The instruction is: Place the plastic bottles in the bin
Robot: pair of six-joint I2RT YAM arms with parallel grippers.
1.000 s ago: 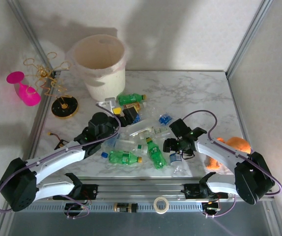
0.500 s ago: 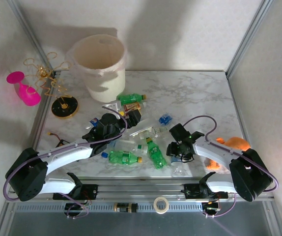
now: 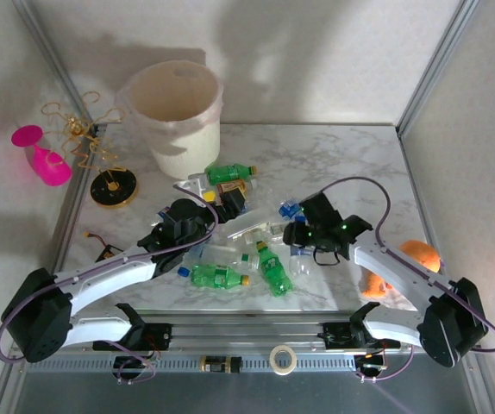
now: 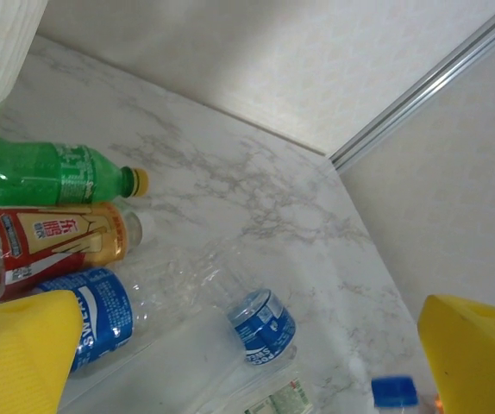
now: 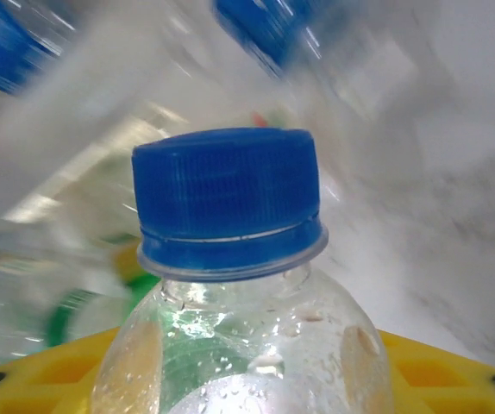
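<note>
The cream bin (image 3: 177,112) stands at the back left of the table. Plastic bottles lie in a heap mid-table: green ones (image 3: 217,277) (image 3: 273,269) (image 3: 230,172), a copper-brown one (image 4: 53,237) and clear ones with blue labels (image 4: 260,323). My right gripper (image 3: 299,236) is shut on a clear bottle with a blue cap (image 5: 228,194), held just off the table at the heap's right side; its yellow fingers (image 5: 40,371) flank the bottle's shoulders. My left gripper (image 3: 228,202) hovers open over the heap's back part, yellow pads (image 4: 19,354) wide apart, nothing between them.
A pink wine glass (image 3: 40,155) and a gold wire stand on a black disc (image 3: 114,187) sit left of the bin. A round orange object (image 3: 411,259) lies by the right arm. A tape roll (image 3: 283,358) rests on the front rail. Metal posts frame the table.
My right gripper closed on the clear blue-capped bottle near the front edge, then lifted it back and left. My left arm shifted only slightly and stayed open.
</note>
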